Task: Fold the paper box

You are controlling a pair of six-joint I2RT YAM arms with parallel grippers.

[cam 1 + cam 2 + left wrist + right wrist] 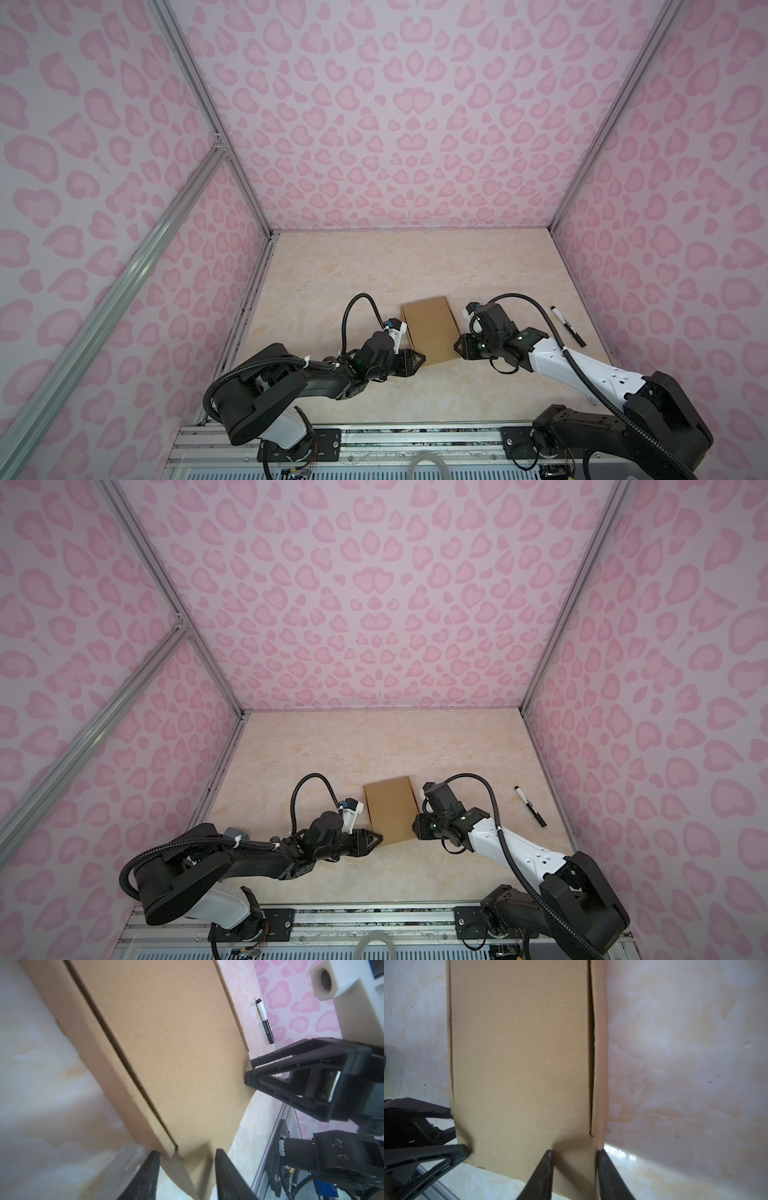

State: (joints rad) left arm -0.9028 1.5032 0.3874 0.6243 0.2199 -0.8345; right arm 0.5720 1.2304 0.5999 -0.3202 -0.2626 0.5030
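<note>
While the paper box (430,330) lies flat on the table (353,270) between my arms, my left gripper (422,358) straddles its near left corner, jaws apart; whether they actually pinch it, I cannot tell. My right gripper (456,345) straddles the near right edge, its grip equally unclear. I'd judge both sides need even pressure, or the box will skew.

both top views stare steeply down from high on the six o'clock side, far off. wrist views skim close over the paper box (166,1053) from nine and three; all four share it.
</note>
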